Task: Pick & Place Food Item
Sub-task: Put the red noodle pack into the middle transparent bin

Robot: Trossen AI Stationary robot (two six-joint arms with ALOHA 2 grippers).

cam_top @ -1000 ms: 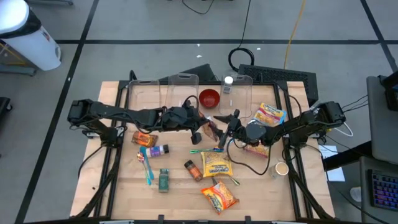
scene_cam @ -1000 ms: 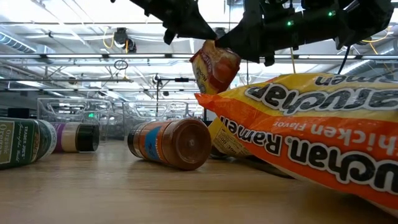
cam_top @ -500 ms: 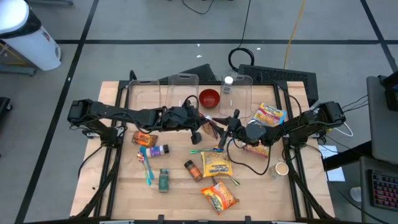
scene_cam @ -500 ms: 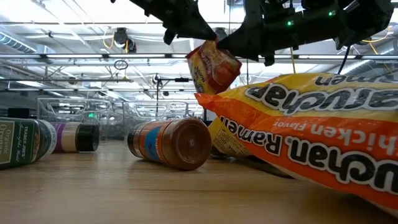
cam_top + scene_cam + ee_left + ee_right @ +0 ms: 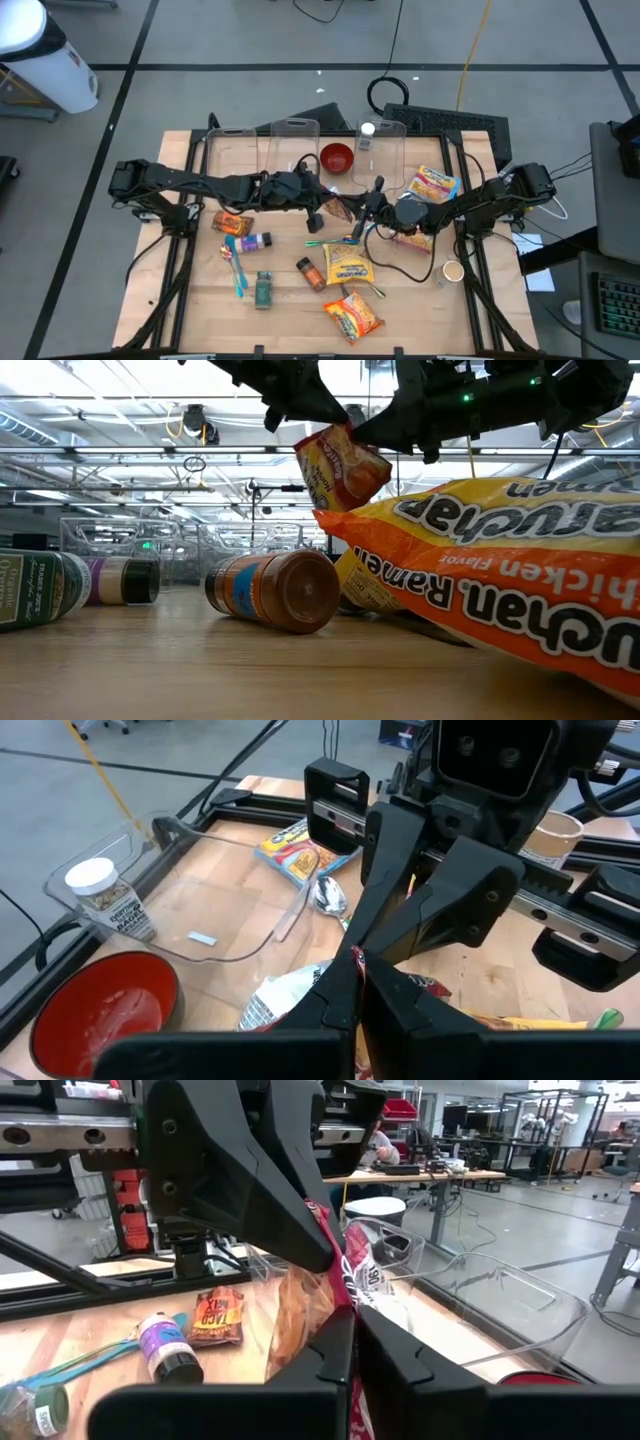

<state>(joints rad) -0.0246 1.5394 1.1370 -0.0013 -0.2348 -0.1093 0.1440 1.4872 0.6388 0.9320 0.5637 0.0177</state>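
A red and orange snack bag (image 5: 338,468) hangs in the air over the middle of the table, between my two grippers. In the high view the bag (image 5: 340,207) shows as a small dark red patch between the two arms. My left gripper (image 5: 328,205) reaches it from the table's left and is shut on it. My right gripper (image 5: 353,208) comes from the table's right and is shut on it too. In the low view my left gripper (image 5: 330,420) and my right gripper (image 5: 365,438) meet at the bag's top. My left gripper pinches the bag's top edge (image 5: 392,982) between its two fingers, slanting down from the table's left. The bag is lifted clear of the table and hangs tilted below the fingers. My right gripper pinches the bag's upper edge (image 5: 345,1295) between its two fingers, coming level from the table's right, facing my left gripper. The bag's body (image 5: 300,1315) hangs beyond and below its fingers.
A red bowl (image 5: 337,157), clear containers (image 5: 290,140) and a small jar (image 5: 366,137) stand at the far edge. Ramen packets (image 5: 352,262) (image 5: 354,314) (image 5: 434,183), spice bottles (image 5: 311,273) (image 5: 253,241) (image 5: 263,290), a teal spoon (image 5: 236,265) and a paper cup (image 5: 453,271) lie around.
My right gripper has shut on the bag's upper edge. The bag, which hung steeply from my left gripper, has tipped: its left side has swung up and out to the left. Both arms have stayed in place.
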